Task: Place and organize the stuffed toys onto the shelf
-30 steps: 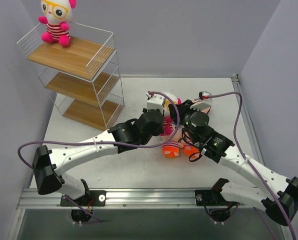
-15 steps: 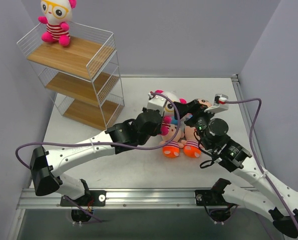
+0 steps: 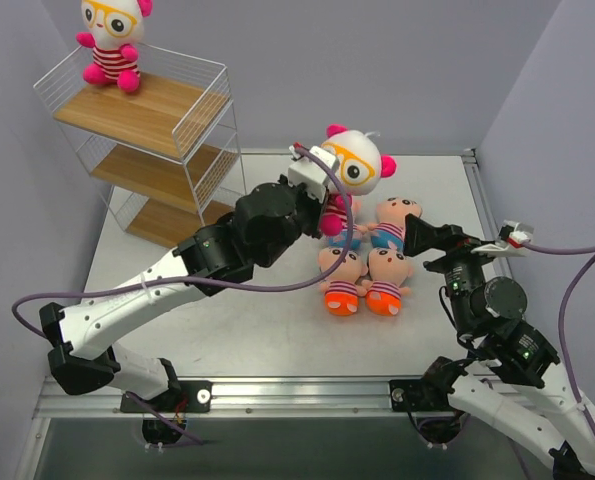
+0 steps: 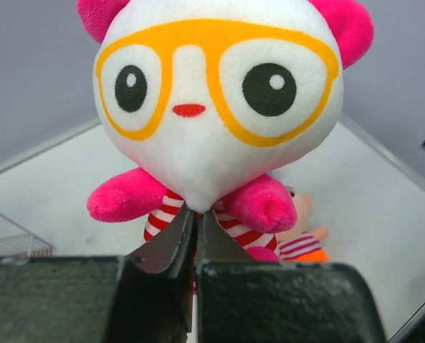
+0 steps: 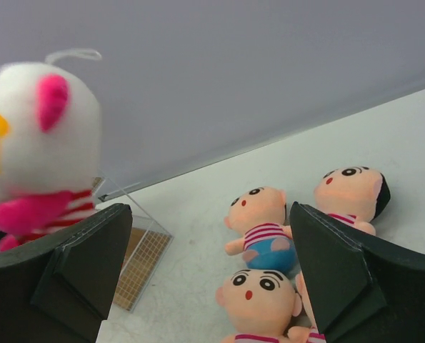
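Doll with glasses (image 4: 212, 107) pinched in left gripper (image 4: 195, 218)

Clamped tight on the doll with glasses, at the red-and-white striped body just under the chin, jaws pressed nearly together around the cloth. Held upright and clear of the table (image 3: 257, 330), with the white head, yellow frames, pink ears and pink arms facing the left wrist camera. From overhead, sits above the back left edge of the group of peach dolls (image 3: 367, 265) and partly covers it.

Lying face up on the table: a front pair side by side and touching, in striped shirts, orange bottoms toward the arms. Behind them, a doll in blue bottoms (image 3: 395, 222), head toward the back wall. Beside that one, a fourth, also in blue, plain in the right wrist view but mostly hidden from overhead under the held doll.

Spread wide and gripping nothing: right gripper (image 5: 208, 236), its two black fingers framing the peach dolls in its own camera. From overhead, near the right side of the group and pointed toward it.

Standing at the back left of the table: shelf (image 3: 202, 100), white wire with three wooden boards. Seated upright on its top board, toward the back left corner and facing forward: second doll with glasses (image 3: 112, 40).
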`<state>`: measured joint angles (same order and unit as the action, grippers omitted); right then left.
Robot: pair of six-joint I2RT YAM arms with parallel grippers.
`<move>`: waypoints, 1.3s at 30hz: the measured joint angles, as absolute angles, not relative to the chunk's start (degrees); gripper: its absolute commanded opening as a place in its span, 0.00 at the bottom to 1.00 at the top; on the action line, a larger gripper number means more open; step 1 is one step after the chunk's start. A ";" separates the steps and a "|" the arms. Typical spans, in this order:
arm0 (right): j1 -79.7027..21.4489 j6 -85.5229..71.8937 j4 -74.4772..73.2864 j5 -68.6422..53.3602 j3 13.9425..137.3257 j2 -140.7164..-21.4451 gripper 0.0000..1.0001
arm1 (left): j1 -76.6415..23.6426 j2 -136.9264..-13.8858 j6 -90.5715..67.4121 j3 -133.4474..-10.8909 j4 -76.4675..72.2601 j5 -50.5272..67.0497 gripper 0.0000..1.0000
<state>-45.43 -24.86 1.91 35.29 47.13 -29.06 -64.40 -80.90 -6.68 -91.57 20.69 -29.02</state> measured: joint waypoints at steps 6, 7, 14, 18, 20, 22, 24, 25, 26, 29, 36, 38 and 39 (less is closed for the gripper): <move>-45.43 -23.42 -1.23 35.66 46.61 -28.56 0.99 | -63.29 -80.79 -0.23 -104.33 22.79 -26.57 0.03; -45.43 -23.20 -1.61 35.55 46.37 -28.56 0.99 | -62.78 -80.90 0.80 -106.59 23.86 -26.24 0.03; -45.43 -21.45 -2.37 33.85 45.28 -28.69 1.00 | -53.74 -80.93 5.19 -118.69 27.27 -21.52 0.02; -45.43 -20.38 -2.37 32.40 44.86 -29.47 1.00 | -45.45 -80.86 6.72 -122.08 27.90 -17.21 0.02; -45.43 -19.79 -2.37 31.51 44.82 -30.30 1.00 | -41.67 -80.64 7.42 -122.63 27.86 -15.64 0.02; -45.43 -19.25 -2.37 30.55 44.82 -31.14 1.00 | -36.51 -80.42 8.16 -122.74 27.70 -13.52 0.02; -45.43 -18.81 -2.35 29.61 44.82 -31.75 1.00 | -32.49 -80.42 8.19 -122.74 27.49 -11.97 0.02; -45.43 -18.55 -2.31 29.17 44.82 -31.94 1.00 | -29.41 -80.47 8.12 -122.74 27.33 -10.26 0.02; -45.43 -18.26 -2.28 28.82 44.82 -32.10 1.00 | -26.79 -80.58 7.88 -122.74 26.98 -8.73 0.02; -45.43 -17.56 -2.07 27.86 44.82 -32.42 1.00 | -18.02 -81.14 5.63 -122.74 25.41 -3.44 0.02; -45.43 -16.12 -1.78 25.65 44.82 -32.86 1.00 | -6.76 -84.03 -0.75 -120.57 17.23 7.16 0.02; -45.43 -15.90 -1.32 24.84 44.80 -33.01 1.00 | -5.50 -84.68 -1.96 -118.89 14.59 9.82 0.02; -45.43 -15.73 -0.99 24.40 44.77 -33.12 1.00 | -4.91 -84.95 -2.55 -117.86 13.32 11.14 0.02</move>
<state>-45.43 -15.73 -0.99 24.40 44.77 -33.12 -4.91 -84.95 -2.55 -117.86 13.32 11.14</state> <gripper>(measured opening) 0.994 0.046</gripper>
